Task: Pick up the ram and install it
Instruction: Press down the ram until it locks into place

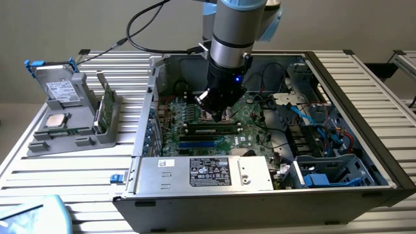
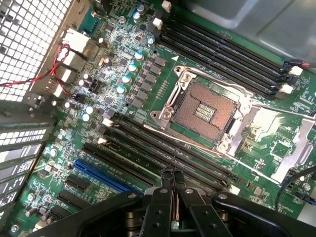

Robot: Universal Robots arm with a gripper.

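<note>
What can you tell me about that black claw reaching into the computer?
The claw is black and metal-looking, with two slim fingers pressed shut together, nothing visible between them. It hangs from the grey-and-blue arm, pointing down into the open computer case. Its tips are at the long black slots on the green motherboard, beside the empty square socket; whether they touch a slot is unclear.

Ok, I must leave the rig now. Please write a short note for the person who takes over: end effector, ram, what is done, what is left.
End effector: shut, nothing between its fingers, tips just above the ram.
Ram: lying along a memory slot on the motherboard, inside the computer case.
Done: ram brought to the slot and released.
Left: I cannot tell whether it is pressed fully in; check that.
</note>
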